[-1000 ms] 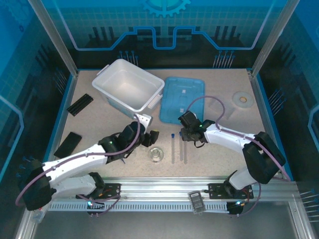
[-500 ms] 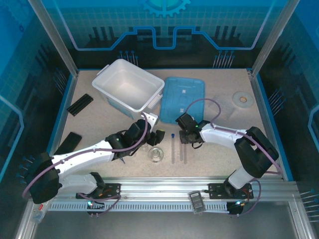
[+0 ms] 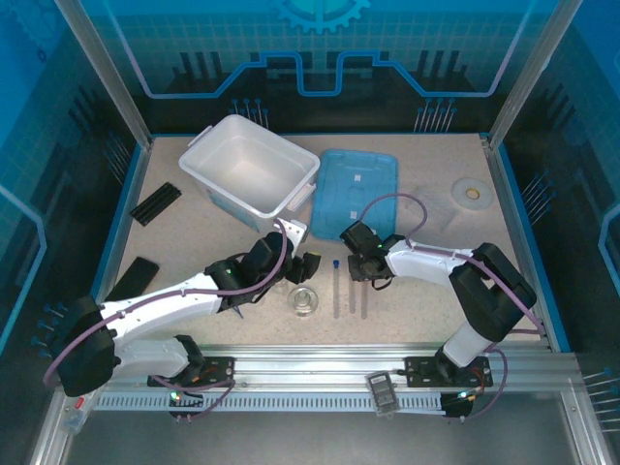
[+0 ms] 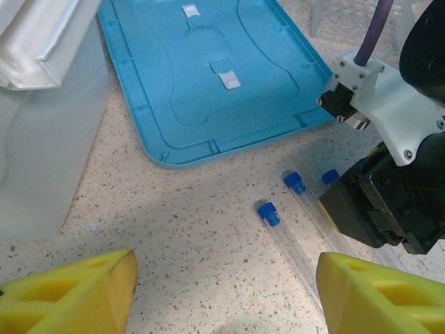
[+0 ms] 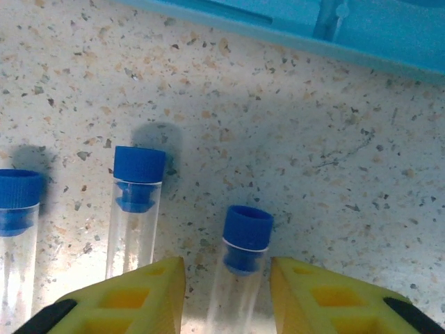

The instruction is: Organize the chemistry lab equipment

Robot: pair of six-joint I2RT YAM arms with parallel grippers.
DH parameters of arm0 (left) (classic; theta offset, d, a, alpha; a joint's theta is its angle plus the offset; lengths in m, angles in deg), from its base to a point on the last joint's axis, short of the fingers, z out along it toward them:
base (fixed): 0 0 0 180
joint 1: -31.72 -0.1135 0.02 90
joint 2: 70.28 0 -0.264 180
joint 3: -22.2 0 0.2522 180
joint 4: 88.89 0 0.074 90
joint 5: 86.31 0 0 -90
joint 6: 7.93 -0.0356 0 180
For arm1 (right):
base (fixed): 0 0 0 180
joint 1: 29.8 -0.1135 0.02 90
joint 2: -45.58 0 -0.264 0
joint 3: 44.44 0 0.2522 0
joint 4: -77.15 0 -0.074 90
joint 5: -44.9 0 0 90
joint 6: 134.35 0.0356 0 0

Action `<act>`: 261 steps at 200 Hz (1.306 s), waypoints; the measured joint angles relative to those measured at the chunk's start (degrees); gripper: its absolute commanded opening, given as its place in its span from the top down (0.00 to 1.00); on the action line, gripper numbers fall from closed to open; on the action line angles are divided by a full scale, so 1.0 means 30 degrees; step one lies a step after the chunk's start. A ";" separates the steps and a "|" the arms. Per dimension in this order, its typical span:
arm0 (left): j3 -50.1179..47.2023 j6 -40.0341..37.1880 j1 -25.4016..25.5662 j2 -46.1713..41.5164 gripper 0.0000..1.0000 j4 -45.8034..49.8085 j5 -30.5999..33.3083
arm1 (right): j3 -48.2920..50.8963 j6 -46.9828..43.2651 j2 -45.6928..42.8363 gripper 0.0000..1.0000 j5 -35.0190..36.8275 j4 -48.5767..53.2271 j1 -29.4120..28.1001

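Right gripper (image 5: pixel 226 273) is low over the table (image 3: pixel 426 310), its yellow fingers (image 5: pixel 139 296) straddling one blue-capped tube (image 5: pixel 245 240). The tube lies nearer one finger and a clear gap shows at the other, so the jaws are partly apart and not pinching it. Left gripper (image 4: pixel 226 268) is spread wide with nothing between the fingers, hovering just left of the tubes and pointing toward the blue lid (image 3: pixel 356 189). White bin (image 3: pixel 254 170) sits at the back left (tilted on the diagonal, no contents visible), with the lid flat on the table just beside its right handle. Black ridged strip (image 3: pixel 156 202) lies by the left wall, well apart from the bin. White tape ring (image 3: pixel 472 192) is far right, beside clear containers. Round glass dish (image 3: pixel 303 299) stands near the front, just below the left gripper. Two more tubes (image 5: pixel 138 188) (image 5: pixel 17 202) lie parallel beside the straddled one, caps pointing toward the lid, all three flat on the table between the two grippers.
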 measured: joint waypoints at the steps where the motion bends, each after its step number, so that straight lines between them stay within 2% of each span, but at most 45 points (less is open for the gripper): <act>1: 0.0000 0.0000 0.0000 0.0000 0.30 0.0000 0.0000 | 0.0000 0.0007 0.0000 0.63 0.0000 0.0000 0.0000; 49: 0.0124 0.0000 0.0000 0.0131 0.28 0.0007 -0.0226 | -0.0029 0.0335 0.0357 0.65 0.0066 -0.0015 -0.0029; 104: 0.1013 -0.0036 0.0007 0.0743 0.19 0.0022 -0.1129 | -0.0015 0.0743 0.0364 0.84 -0.0204 -0.0284 -0.0015; 151: 0.1625 -0.0073 0.0000 0.1005 0.15 0.0007 -0.2157 | 0.0262 0.0794 -0.0182 0.85 -0.0306 -0.0313 0.0284; 191: 0.2477 0.0015 -0.0211 0.1661 0.14 -0.0204 -0.3876 | 0.0342 0.0364 -0.3606 0.88 0.0335 0.0277 0.1239; 223: 0.2528 0.0663 -0.0998 0.2193 0.20 -0.1056 -0.6033 | -0.0131 0.0058 -0.6936 0.88 0.0627 0.0335 0.2346; 261: 0.2841 0.1698 -0.1239 0.3432 0.23 -0.2237 -0.8225 | -0.1137 0.0095 -0.9479 0.88 0.0721 -0.0328 0.2470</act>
